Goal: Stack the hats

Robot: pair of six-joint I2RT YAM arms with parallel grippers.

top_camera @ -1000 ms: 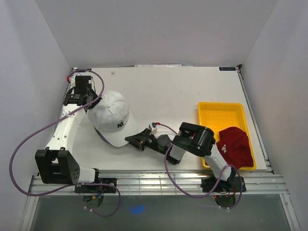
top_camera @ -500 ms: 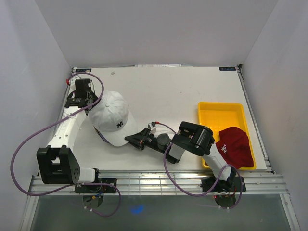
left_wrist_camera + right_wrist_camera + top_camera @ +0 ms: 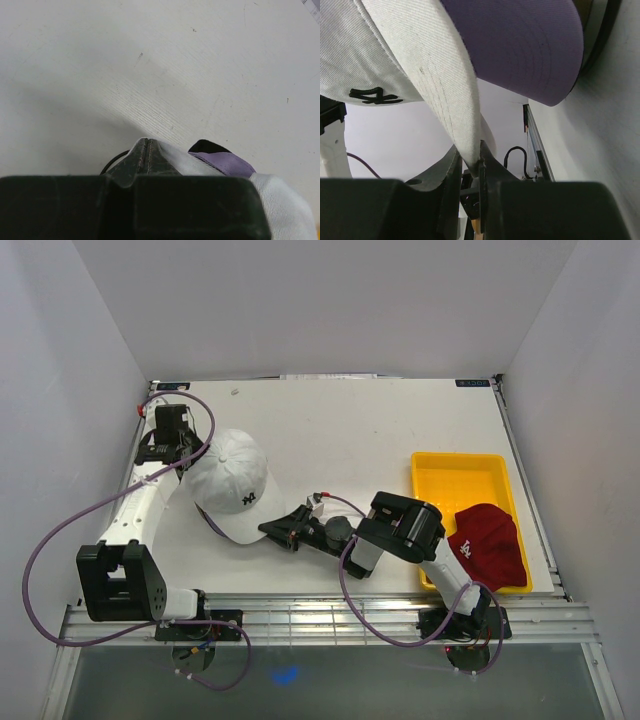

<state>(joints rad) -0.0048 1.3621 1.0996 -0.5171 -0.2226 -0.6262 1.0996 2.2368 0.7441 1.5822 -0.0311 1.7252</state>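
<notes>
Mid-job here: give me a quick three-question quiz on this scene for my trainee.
1. True or false: the dark red fabric cap lies on the yellow rectangular plastic tray.
2. What does the right gripper pinch? A) the brim of the white fabric cap; B) the tray's rim; C) nothing.
3. In the right wrist view, what colour is the fabric beside the white brim?

Key: 1 true; 2 A; 3 lavender.

Robotics lab test cell: white table (image 3: pixel 350 430), plain white wall panels (image 3: pixel 320 300) on three sides, aluminium mounting rail (image 3: pixel 330 615).
</notes>
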